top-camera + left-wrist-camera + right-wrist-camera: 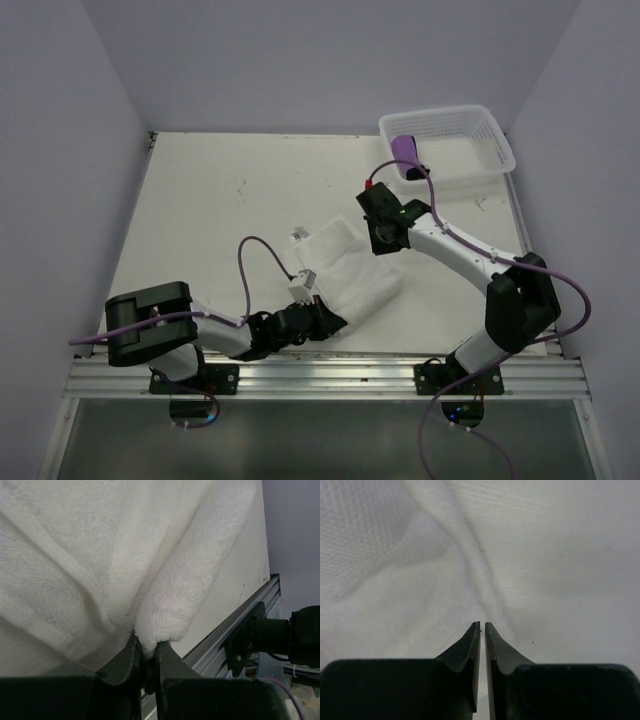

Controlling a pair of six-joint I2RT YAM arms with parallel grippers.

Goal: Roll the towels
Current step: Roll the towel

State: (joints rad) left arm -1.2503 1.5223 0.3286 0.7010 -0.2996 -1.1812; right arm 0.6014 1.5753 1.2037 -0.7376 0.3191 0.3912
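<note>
The large white towel [350, 265] lies crumpled at the table's middle. My left gripper [325, 322] is shut on its near corner; in the left wrist view the fluffy towel [125, 555] bulges out from between the jaws of the gripper [147, 647]. My right gripper [385, 240] is at the towel's far right corner. In the right wrist view its jaws [483, 625] stand almost together in the air above the towel's edge. The small purple towel [405, 148] lies rolled in the white basket [480, 125].
The basket stands at the table's back right corner. An aluminium rail [330, 375] runs along the near edge and also shows in the left wrist view [225, 635]. Purple cables loop beside both arms. Walls close in the left, right and back.
</note>
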